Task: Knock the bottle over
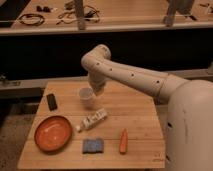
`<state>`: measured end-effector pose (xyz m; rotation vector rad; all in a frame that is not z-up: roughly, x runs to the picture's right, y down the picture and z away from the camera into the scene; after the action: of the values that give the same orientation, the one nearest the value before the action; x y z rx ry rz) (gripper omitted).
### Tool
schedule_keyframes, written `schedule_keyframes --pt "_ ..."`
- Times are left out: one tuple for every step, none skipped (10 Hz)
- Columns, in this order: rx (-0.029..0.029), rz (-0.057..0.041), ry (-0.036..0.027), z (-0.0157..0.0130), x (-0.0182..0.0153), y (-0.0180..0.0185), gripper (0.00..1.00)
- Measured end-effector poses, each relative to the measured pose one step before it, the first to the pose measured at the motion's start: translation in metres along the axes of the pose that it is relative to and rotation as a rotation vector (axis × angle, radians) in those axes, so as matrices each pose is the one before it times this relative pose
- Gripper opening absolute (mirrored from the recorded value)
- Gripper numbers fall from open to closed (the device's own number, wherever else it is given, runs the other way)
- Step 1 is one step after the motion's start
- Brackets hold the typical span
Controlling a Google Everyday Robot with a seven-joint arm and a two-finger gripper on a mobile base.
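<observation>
Lying flat on counter (137, 107): white bottle (94, 120). At its 12 o'clock, end effector (98, 90), just beside pale cup (86, 98). Open or closed, impossible to tell.

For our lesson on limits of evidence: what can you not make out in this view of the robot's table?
Camera view throughout.
1. The gripper, at the lower end of the arm beside the cup: contact with the cup unclear, the arm blocks it.
2. The bottle: label print too small to read.
3. The table: right edge hidden by the robot's body.
</observation>
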<state>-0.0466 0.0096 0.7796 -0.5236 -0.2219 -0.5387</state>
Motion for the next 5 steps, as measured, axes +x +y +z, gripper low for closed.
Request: schedule_keyframes --pt "0.00068 -0.00328 -0.00179 0.00013 -0.00099 -0.00109 0.08" --pt "0.00142 -0.00477 -0.00363 0.00021 -0.00159 -0.00128 0.08" --pt "0.00034 0.00101 -0.00005 -0.00027 0.00046 0.00018 0.08" --pt "-0.00036 0.00019 -0.00037 0.00034 -0.00001 0.00005 0.08" --pt "-0.00115 -0.00051 -0.00086 0.00089 -0.00045 0.00004 0.08"
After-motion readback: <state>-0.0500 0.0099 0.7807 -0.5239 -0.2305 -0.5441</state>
